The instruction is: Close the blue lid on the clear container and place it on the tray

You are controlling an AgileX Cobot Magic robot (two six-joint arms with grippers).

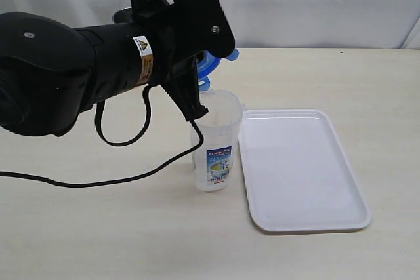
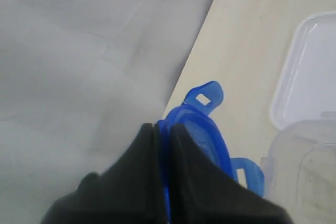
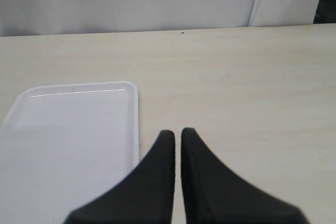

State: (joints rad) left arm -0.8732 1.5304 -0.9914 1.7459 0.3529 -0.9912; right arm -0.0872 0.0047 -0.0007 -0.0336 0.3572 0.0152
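In the exterior view, one black left gripper point(image 1: 194, 107) is clenched on one round-octagonal blue plastic lid point(image 1: 210, 65) and holds it in the air, above and just behind the open mouth of one tall, narrow clear plastic container point(image 1: 214, 142). This container has a blue-and-yellow label and stands upright on the pale wooden table point(image 1: 98, 227), just beside one flat white plastic tray point(image 1: 308, 221) with rounded corners. A white cloth hangs behind the table.

In the left wrist view, the two black fingers point(image 2: 189, 177) squeeze the lid on its edge, and two snap flaps with holes stand out from its rim. The rim of the container and a corner of the tray are near it.

In the right wrist view, the right gripper point(image 3: 177, 136) has its jaws nearly together, with only a thin gap and nothing between them. It is over the table, near the tray's edge.
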